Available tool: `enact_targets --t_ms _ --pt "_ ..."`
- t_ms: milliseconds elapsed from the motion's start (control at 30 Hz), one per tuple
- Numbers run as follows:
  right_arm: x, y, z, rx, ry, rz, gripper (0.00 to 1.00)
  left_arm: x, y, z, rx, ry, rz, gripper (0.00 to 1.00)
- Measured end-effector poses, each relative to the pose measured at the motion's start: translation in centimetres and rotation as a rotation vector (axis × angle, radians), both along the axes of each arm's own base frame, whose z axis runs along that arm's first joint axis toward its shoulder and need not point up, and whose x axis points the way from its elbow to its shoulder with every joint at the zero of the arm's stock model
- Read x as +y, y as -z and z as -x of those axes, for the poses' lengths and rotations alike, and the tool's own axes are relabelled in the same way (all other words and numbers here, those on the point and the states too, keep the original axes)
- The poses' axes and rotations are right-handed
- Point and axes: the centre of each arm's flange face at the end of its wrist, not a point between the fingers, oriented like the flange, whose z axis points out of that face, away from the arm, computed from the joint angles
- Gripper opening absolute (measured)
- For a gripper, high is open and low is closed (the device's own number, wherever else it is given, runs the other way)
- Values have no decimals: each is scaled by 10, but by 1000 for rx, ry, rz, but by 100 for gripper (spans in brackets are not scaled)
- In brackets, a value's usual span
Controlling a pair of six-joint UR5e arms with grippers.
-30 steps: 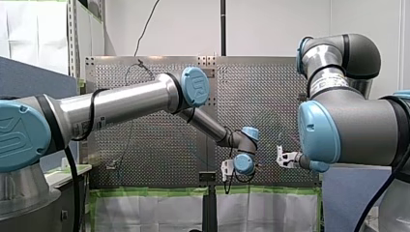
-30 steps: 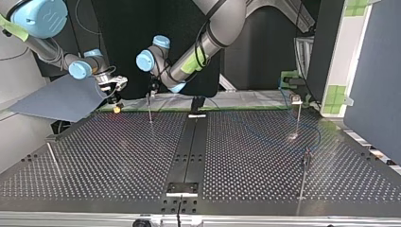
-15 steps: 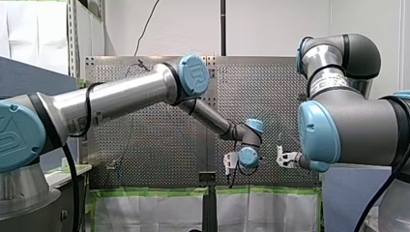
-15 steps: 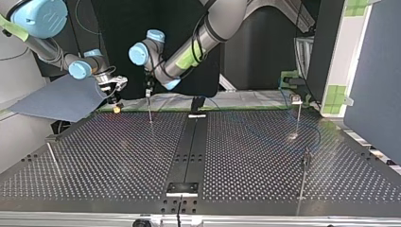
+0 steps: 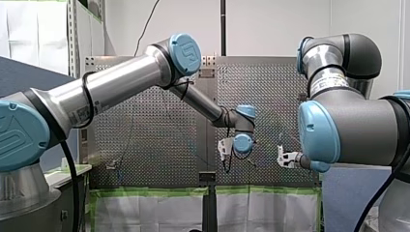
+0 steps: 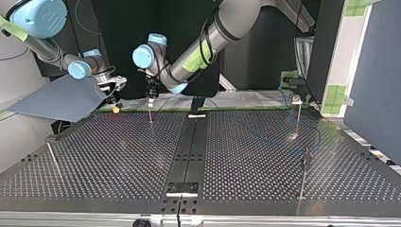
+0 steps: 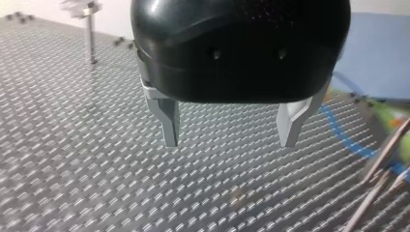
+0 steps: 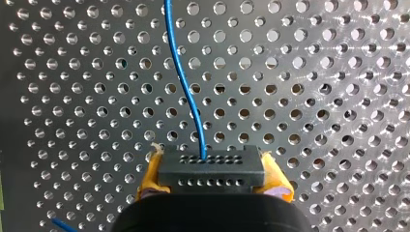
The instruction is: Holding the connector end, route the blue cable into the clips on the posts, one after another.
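While my right claw clamps the connector, my left claw has shifted; it gapes.

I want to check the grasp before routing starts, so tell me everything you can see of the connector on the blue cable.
The connector is a black rectangular block, seemingly plastic, with two rows of small holes on its face. The blue cable leaves a hole in the farther row and curves away in front of the perforated panel. My right gripper clamps it, yellow pads on both short ends; it sits square between them.
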Motion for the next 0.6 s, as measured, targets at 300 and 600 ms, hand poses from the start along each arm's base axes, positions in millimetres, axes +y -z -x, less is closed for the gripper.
enact_targets --t_ms 300,600 --pt "0 0 0 0 0 -1 0 36 -31 -4 37 -15 -32 100" --pt "1 0 -2 0 -3 -2 0 58 -59 27 98 -5 -101 100"
